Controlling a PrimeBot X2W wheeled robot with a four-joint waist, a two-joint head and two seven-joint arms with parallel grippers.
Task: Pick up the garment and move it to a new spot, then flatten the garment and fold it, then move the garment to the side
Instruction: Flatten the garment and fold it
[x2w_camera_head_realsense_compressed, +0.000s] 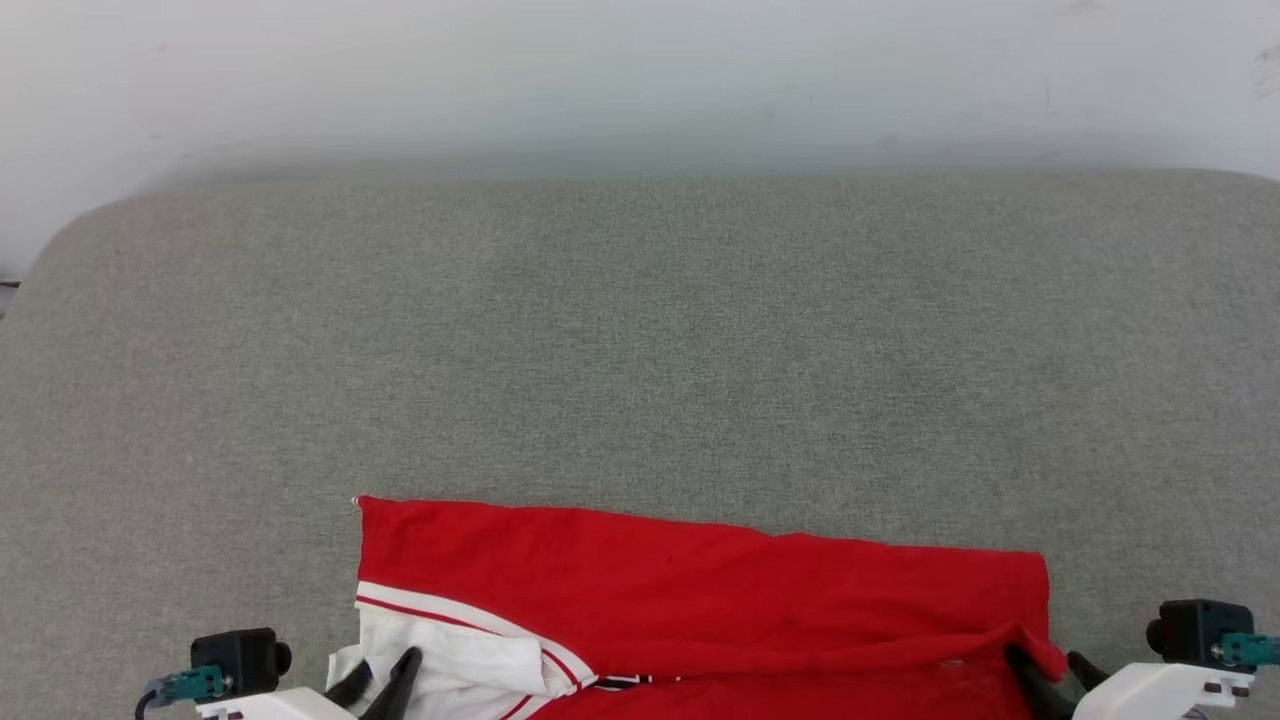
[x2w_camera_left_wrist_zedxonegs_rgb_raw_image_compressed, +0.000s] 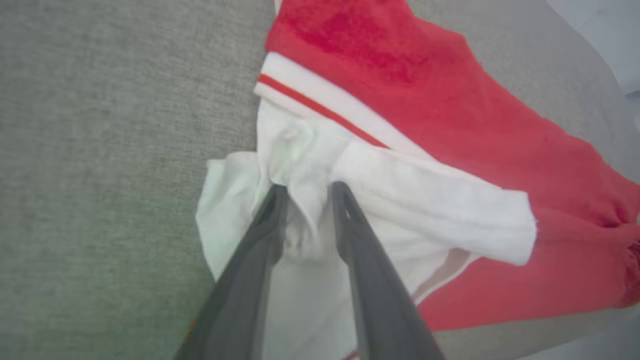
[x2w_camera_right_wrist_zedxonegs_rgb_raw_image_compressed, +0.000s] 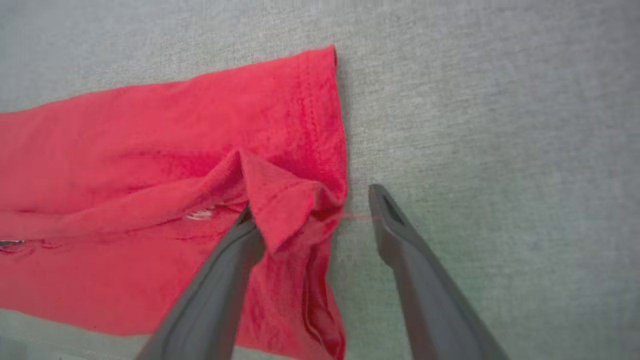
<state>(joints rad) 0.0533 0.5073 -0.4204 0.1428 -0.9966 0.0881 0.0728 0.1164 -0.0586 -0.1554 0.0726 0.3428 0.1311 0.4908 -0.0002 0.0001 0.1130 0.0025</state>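
The garment lies folded lengthwise into a red band at the near edge of the grey cushion, with its white sleeve at the left end. In the left wrist view my left gripper has its fingers slightly parted, with a bunched fold of the white sleeve loose between them. My right gripper stands wide open at the garment's right hem corner. Its left finger is tucked under a raised red flap, and its right finger rests over bare cushion. In the head view the left gripper and the right gripper sit at the garment's two ends.
The grey fabric cushion stretches wide and bare beyond the garment, up to a white wall. Its rounded corner shows at the far left. The cushion's near edge runs just below the garment.
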